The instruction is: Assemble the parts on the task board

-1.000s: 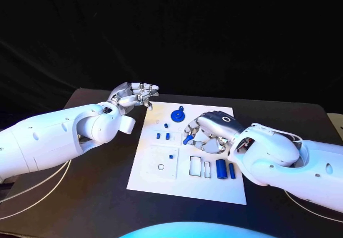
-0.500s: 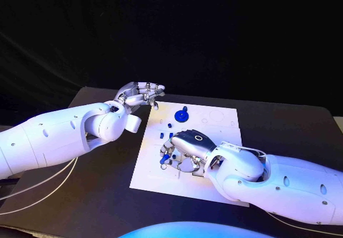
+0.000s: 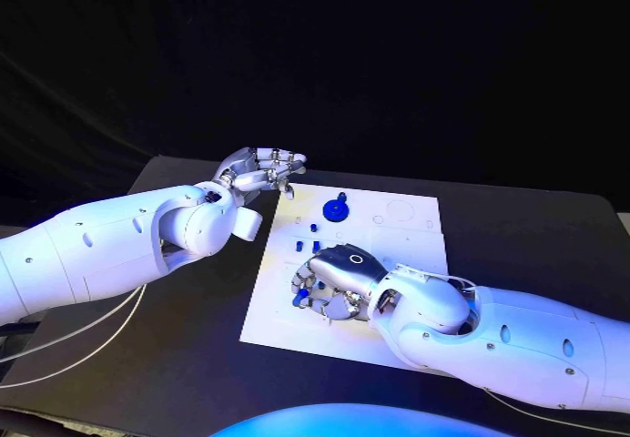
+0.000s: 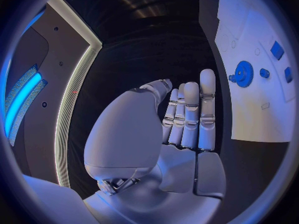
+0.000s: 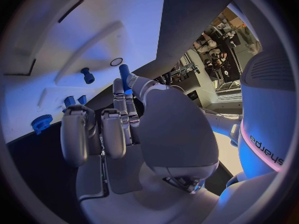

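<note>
The white task board [image 3: 394, 214] lies in the middle of the black table. My right hand [image 3: 336, 284] hovers low over the board's left-middle area and pinches a small blue peg [image 5: 124, 74] between thumb and a fingertip. The peg also shows under the hand [image 3: 302, 296]. A blue gear [image 3: 336, 210] stands near the board's far end, with three small blue pegs [image 3: 308, 246] just nearer. My left hand [image 3: 263, 169] hangs off the board's far left corner, holding nothing. In the left wrist view its fingers [image 4: 190, 114] lie side by side, the gear [image 4: 241, 74] beyond them.
My right forearm [image 3: 499, 337] covers the near right part of the board and hides what lies there. Another blue peg [image 5: 87, 75] stands on the board by a small round hole [image 5: 116, 61]. Bare black table [image 3: 184, 364] lies left of the board.
My right hand has moved from the board's middle right toward its left-middle and nearer side, carrying the blue peg and sinking lower. The left hand has stayed in place.
</note>
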Action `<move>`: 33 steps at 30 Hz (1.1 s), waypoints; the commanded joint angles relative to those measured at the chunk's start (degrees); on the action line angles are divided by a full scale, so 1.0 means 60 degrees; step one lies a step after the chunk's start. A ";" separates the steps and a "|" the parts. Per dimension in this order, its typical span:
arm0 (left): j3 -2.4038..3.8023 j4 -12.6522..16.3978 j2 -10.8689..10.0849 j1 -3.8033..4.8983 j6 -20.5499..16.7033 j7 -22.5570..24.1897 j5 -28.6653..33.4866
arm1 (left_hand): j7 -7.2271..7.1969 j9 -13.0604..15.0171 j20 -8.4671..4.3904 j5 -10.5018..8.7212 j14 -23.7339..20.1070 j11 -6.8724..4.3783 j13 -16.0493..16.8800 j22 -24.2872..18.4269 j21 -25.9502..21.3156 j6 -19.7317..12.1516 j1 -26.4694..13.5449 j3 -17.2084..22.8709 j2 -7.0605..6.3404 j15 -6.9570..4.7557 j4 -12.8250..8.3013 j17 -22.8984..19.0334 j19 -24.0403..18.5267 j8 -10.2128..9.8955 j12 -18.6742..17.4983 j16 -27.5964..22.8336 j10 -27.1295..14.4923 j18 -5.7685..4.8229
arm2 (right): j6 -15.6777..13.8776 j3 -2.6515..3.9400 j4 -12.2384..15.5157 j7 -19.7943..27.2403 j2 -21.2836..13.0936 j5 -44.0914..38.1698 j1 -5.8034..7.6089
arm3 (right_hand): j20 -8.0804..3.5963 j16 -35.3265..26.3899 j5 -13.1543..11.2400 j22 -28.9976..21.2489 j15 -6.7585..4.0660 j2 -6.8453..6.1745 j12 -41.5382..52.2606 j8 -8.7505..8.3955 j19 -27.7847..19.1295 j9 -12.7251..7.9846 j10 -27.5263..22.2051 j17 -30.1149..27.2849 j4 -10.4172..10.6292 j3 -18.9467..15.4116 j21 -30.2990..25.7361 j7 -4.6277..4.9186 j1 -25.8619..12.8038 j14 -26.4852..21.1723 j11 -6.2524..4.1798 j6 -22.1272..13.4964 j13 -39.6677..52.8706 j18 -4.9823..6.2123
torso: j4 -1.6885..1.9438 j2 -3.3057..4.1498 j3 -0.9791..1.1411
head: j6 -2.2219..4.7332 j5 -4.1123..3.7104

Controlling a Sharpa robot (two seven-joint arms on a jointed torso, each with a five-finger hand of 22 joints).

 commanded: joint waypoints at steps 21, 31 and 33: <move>-0.0003 0.0009 -0.0011 0.0005 0.0141 0.0002 0.0044 | -0.0007 0.0019 0.0038 0.0008 -0.0065 0.0003 0.0016 -0.0012 -0.0038 -0.0060 -0.0104 0.0074 0.0002 -0.0016 -0.0003 -0.0014 -0.0042 0.0068 0.0048 -0.0056 -0.0061 0.0146 | 0.0748 -0.0004 0.0083 -0.0357 -0.0112 -0.1122 -0.0020 | -0.0067 0.0061 0.0071 0.1917 -0.0066 0.0059 -0.0053 0.0052 0.0400 0.0155 0.0071 -0.0005 -0.0010 0.0049 0.0010 0.0040 -0.0032 0.0487 0.0003 0.0025 0.0008 -0.0085 | -0.0001 0.0000 0.0008 | -0.0074 0.0031; -0.0003 0.0014 -0.0009 0.0005 0.0138 -0.0004 0.0045 | -0.0006 0.0021 0.0038 0.0007 -0.0066 0.0004 0.0020 -0.0016 -0.0044 -0.0064 -0.0122 0.0080 0.0004 -0.0014 -0.0003 -0.0017 -0.0040 0.0073 0.0060 -0.0055 -0.0070 0.0146 | 0.0831 -0.0006 0.0036 -0.0426 0.0079 -0.1324 -0.0020 | -0.0043 0.0064 0.0082 0.1922 -0.0026 -0.0052 -0.0157 -0.0004 0.0395 0.0176 0.0006 -0.0008 -0.0039 0.0081 -0.0002 0.0109 -0.0263 0.0486 0.0056 -0.0151 -0.0001 -0.0084 | -0.0008 -0.0005 -0.0004 | -0.0071 0.0002; -0.0003 0.0013 -0.0008 0.0005 0.0137 -0.0005 0.0045 | -0.0006 0.0021 0.0038 0.0007 -0.0066 0.0004 0.0020 -0.0016 -0.0044 -0.0064 -0.0122 0.0080 0.0004 -0.0014 -0.0003 -0.0017 -0.0040 0.0073 0.0060 -0.0055 -0.0070 0.0146 | 0.0821 -0.0008 0.0028 -0.0426 0.0104 -0.1329 -0.0020 | -0.0014 0.0068 0.0114 0.1927 0.0016 -0.0150 -0.0206 -0.0133 0.0395 0.0137 -0.0032 -0.0009 -0.0024 0.0098 -0.0004 0.0194 -0.0425 0.0485 0.0108 -0.0370 0.0000 -0.0086 | -0.0008 -0.0005 -0.0007 | -0.0070 -0.0001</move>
